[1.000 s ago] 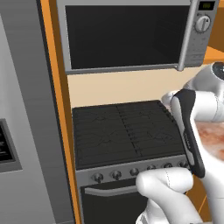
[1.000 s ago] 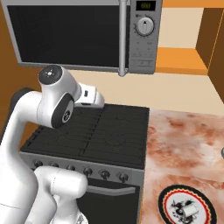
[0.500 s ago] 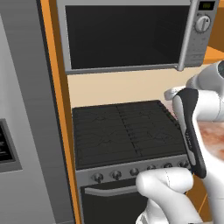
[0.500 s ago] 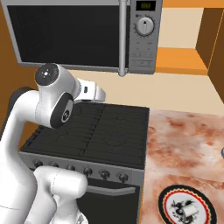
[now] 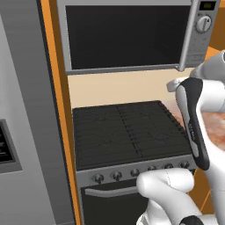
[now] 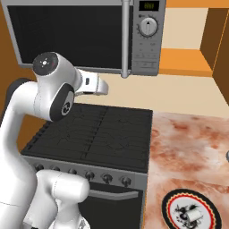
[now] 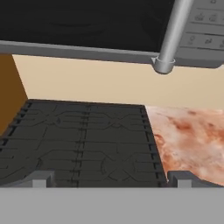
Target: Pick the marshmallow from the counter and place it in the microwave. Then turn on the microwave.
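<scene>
The marshmallow (image 6: 193,215) is a tiny off-white lump lying on a round plate (image 6: 172,203) with a dark and red rim, on the mottled pinkish counter (image 6: 192,138) at the near right. The silver microwave (image 6: 142,49) hangs above the stove with its dark door shut; its bar handle (image 6: 125,40), dial (image 6: 147,27) and display (image 6: 148,6) face me. My gripper (image 7: 111,179) is open and empty, well above the stove and looking at the handle (image 7: 171,35). The hand (image 6: 96,85) points forward, far from the marshmallow.
A black stovetop (image 6: 96,134) with grates and a row of knobs (image 6: 89,175) lies under the arm. A grey fridge (image 5: 22,132) fills the left side. An orange wall cabinet (image 6: 185,60) stands right of the microwave. A small grey thing (image 6: 227,155) shows at the counter's right edge.
The arm has lifted the hand a little higher, closer to the microwave's lower edge. The jaws stay open; nothing else has moved.
</scene>
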